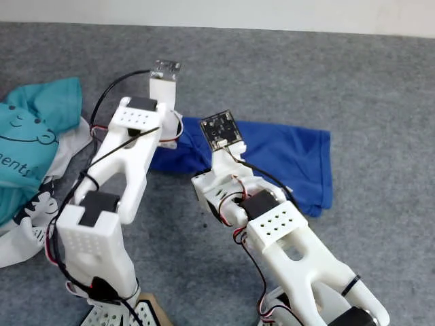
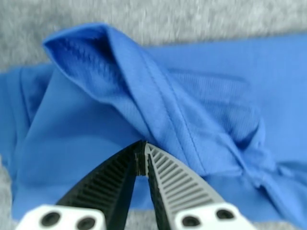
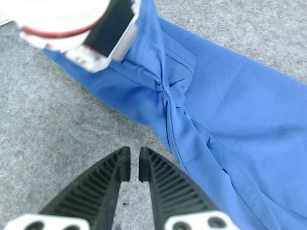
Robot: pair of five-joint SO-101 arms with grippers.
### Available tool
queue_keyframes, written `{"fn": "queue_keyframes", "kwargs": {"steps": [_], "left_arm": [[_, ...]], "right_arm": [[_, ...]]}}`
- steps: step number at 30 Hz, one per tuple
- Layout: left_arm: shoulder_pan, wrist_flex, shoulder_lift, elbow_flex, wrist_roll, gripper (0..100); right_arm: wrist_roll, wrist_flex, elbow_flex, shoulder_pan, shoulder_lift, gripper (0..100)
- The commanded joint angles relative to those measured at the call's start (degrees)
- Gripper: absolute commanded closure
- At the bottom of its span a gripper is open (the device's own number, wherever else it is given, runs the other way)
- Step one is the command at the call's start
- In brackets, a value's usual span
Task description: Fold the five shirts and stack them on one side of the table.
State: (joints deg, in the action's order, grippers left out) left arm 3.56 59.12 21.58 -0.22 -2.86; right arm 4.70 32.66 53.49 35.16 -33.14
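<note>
– Grey table (image 1: 380,88), napped cover, noted. What lies at the jaws?
– One blue shirt (image 1: 292,159), mostly flat, with one end gathered into a raised ridge.
– Left gripper (image 2: 142,155)?
– Jaws closed, tips pinching that ridge. The fabric rises in a hooded fold just beyond the tips and spreads away to either side of them.
– Right gripper (image 3: 134,165)?
– Jaws drawn almost together, a narrow slit between the tips, nothing in it. Bare table beneath them. The shirt's near edge lies just ahead of the tips, not touching. A twisted crease runs from that edge toward the left arm (image 3: 76,24), which stands over the gathered end.
– The two grippers relative to each other?
– Near, both at the same end of the blue shirt. The rest of it stretches away past the right jaws' outer side.
– Other garments?
– Teal shirt (image 1: 34,136) lying over a white shirt (image 1: 17,248), both crumpled and unfolded, well apart from both sets of jaws, beyond the left arm's outer side.
</note>
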Motion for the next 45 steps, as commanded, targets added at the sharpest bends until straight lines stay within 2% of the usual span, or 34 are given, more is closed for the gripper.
{"fn": "queue_keyframes", "kwargs": {"steps": [1, 11, 19, 23, 27, 32, 40, 45], "left_arm": [[1.71, -0.26, 1.8, -5.67, 0.09, 99], [2.15, -0.7, 6.29, -16.92, 0.0, 99], [2.15, 1.32, 19.56, -31.34, 0.0, 99], [2.77, 5.63, 23.52, -41.1, -0.26, 99], [3.91, 11.08, 25.36, -49.19, -3.69, 99], [4.18, 17.23, 26.07, -53.85, -4.4, 99], [-3.47, 36.75, 26.07, -53.76, -6.86, 99], [-7.6, 39.3, 26.24, -53.49, -6.51, 99]], "right_arm": [[-0.7, -0.04, -0.22, -0.31, -1.98, 94.9], [-0.7, -0.04, -0.22, -0.31, -1.98, 94.9], [-0.7, -0.04, -0.22, -0.31, -1.98, 94.9], [-0.7, -0.04, -0.22, -0.31, -1.98, 94.9], [-0.7, -0.04, -0.22, -0.31, -1.98, 94.9], [-0.79, -0.04, -0.22, -0.31, -1.98, 94.9], [-0.79, -0.04, -0.22, -0.31, -1.98, 94.9], [-0.79, -0.04, -0.22, -0.31, -1.98, 94.9]]}}
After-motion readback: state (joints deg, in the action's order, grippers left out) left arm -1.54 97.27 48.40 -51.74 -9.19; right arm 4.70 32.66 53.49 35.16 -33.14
